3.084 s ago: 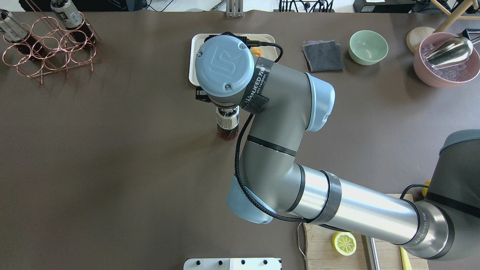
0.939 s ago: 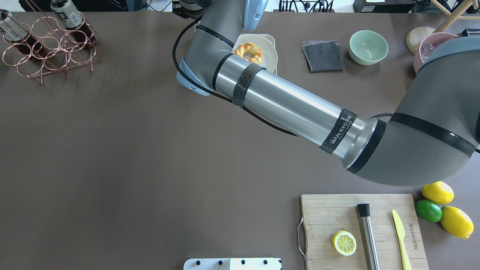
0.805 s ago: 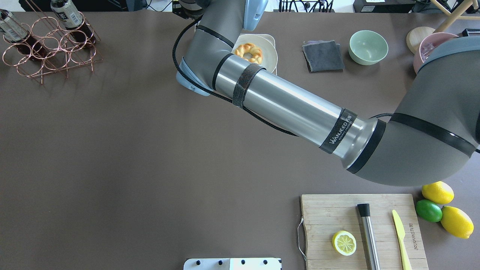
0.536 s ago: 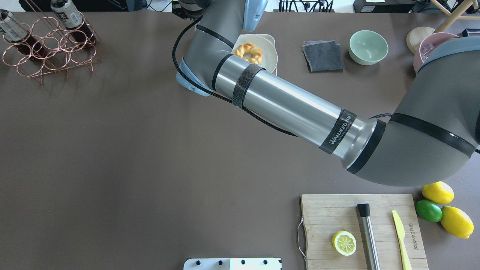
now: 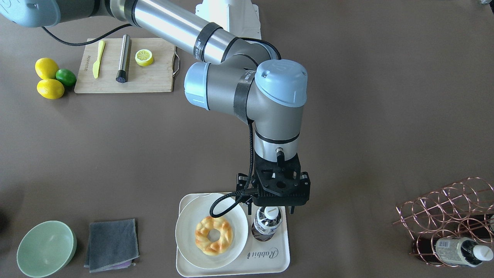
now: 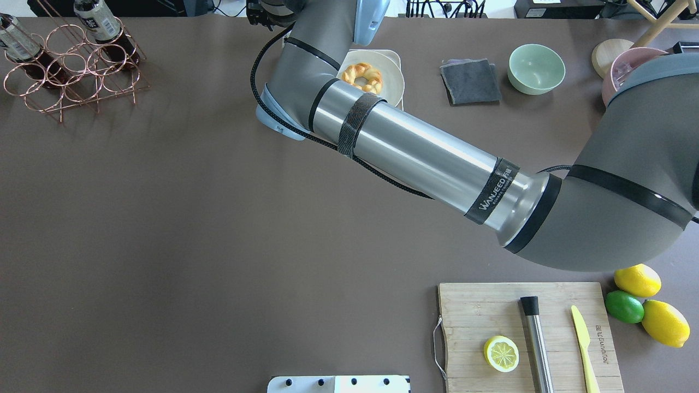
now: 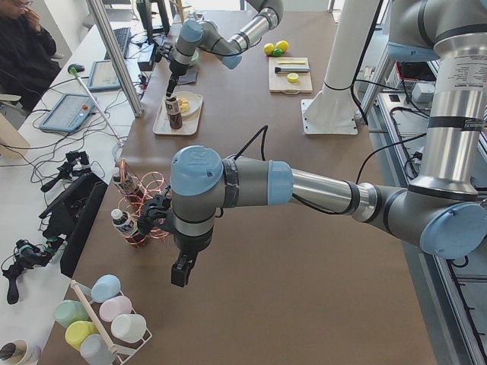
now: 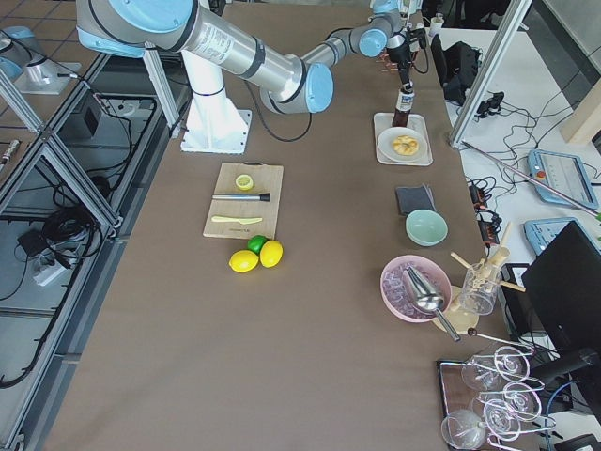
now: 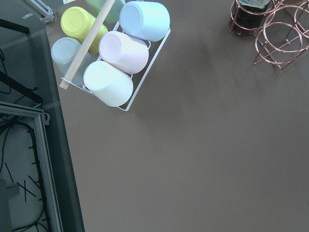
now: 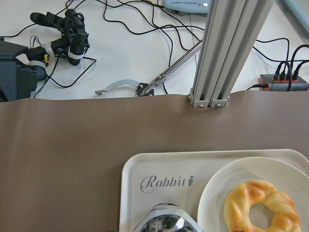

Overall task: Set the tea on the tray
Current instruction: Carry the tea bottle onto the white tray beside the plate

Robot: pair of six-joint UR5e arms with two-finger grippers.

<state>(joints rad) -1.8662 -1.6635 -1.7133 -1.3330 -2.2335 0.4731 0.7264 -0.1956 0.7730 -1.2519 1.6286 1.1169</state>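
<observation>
Green bowl (image 5: 46,249): far left in the front-facing view, close to the operators' edge of the brown surface (image 5: 366,116).
Grey cloth (image 5: 112,245): folded flat just right of the bowl, not touching it.
Cutting board (image 5: 154,77): on the robot's side, upper left, with two lemons and a lime (image 5: 49,88) bunched at its left end.
Tray (image 5: 278,264): near the operators' edge, right of the cloth and well apart from the board.
Plate (image 5: 189,227): fills the tray's left and middle, reaching the left rim, and carries a pastry ring (image 5: 200,235).
Tea (image 5: 266,226): tilted toward the robot on the tray, in the narrow strip between plate and right rim. It is just beside the plate and inside the rim, behind the word "Rabbit".
Right arm (image 5: 278,116): crosses from upper left, its wrist pointing down at a slant over the tray's right part.
Right jaws: spread wider than the bottle, one on each side of its top; they grip nothing.
Copper rack (image 5: 447,216): far right, a wide stretch of surface between it and the tray.
Left arm (image 7: 228,186): in the left-side view, bent over the surface beside the rack.
Left jaws: hanging above the surface; I cannot tell how far apart they stand.
</observation>
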